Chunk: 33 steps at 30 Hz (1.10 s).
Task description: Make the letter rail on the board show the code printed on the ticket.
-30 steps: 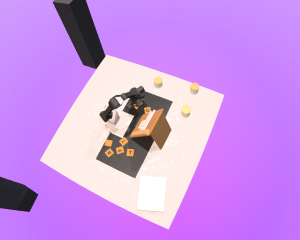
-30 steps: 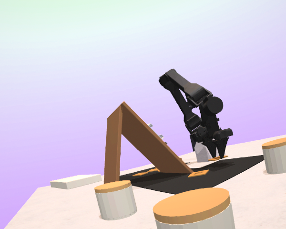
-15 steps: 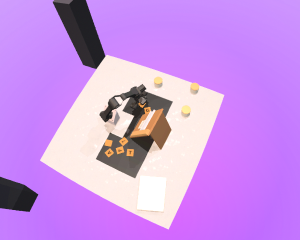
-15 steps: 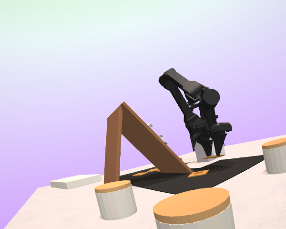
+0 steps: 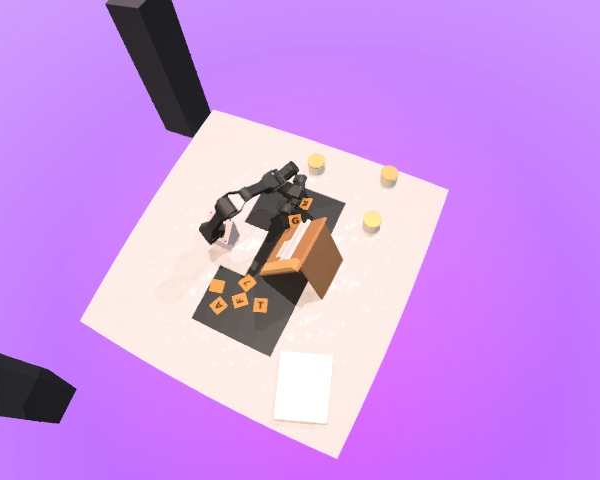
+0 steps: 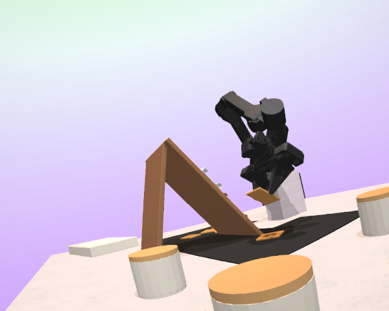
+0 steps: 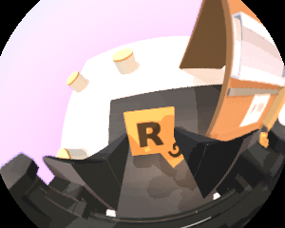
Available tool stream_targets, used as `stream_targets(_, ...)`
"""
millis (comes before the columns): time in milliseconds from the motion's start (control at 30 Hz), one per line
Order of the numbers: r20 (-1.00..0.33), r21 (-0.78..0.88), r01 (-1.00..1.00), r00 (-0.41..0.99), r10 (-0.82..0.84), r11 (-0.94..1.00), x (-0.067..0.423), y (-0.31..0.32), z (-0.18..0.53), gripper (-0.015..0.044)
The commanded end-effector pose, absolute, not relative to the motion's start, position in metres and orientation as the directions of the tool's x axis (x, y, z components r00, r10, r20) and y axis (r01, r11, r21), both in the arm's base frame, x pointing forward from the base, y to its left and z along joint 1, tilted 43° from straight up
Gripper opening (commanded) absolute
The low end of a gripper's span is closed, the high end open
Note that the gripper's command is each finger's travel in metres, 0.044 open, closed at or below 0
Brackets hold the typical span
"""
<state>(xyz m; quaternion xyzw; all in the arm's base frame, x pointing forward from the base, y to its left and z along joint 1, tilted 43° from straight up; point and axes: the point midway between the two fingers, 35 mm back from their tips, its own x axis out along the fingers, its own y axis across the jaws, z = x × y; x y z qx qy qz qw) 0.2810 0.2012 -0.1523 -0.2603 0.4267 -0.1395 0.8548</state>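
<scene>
- Letter rail (image 5: 295, 238) on the sloped brown board (image 5: 316, 255) looks bare of tiles in the top view; only pale strips show along it, so I judge that no letter is home yet.
- R tile (image 7: 150, 132) is clamped between the fingers of the hand (image 7: 152, 152), as the wrist view shows plainly. In the exterior view the same tile (image 6: 262, 195) hangs tilted in the air, off the surface, just right of the board's low edge.
- G tile (image 5: 294, 220) lies on the dark mat (image 5: 325, 205) near the board's far end, close under the arm.
- Four more orange tiles sit on the near part of the mat, left of the board: an A tile (image 5: 218, 304), an F tile (image 5: 240, 299), a T tile (image 5: 259, 304) and one (image 5: 247, 282) whose letter I cannot read. A fifth (image 5: 216, 285) shows no letter.
- Ticket: a small printed card (image 7: 256, 109) shows on the board in the wrist view, too blurred to read, so the code's order is unknown.
- Left to do, by my estimate: nearly everything, namely carrying R to the rail's open end, pushing it home, releasing, then the rest.
- Three lidded jars (image 5: 371, 221) stand far right, one of them close beside the arm.
</scene>
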Motion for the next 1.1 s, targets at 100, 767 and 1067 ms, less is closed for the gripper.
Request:
stream_targets(100, -0.517, -0.618, 0.02, 0.742, -0.426, 0.786, 0.316, 0.224, -0.123, 0.0)
stream_targets(767, -0.407, -0.662, 0.059, 0.809, -0.424, 0.748, 0.333, 0.233, -0.099, 0.0)
stream_targets(1067, -0.407, -0.662, 0.059, 0.809, -0.424, 0.747, 0.333, 0.23, -0.097, 0.0)
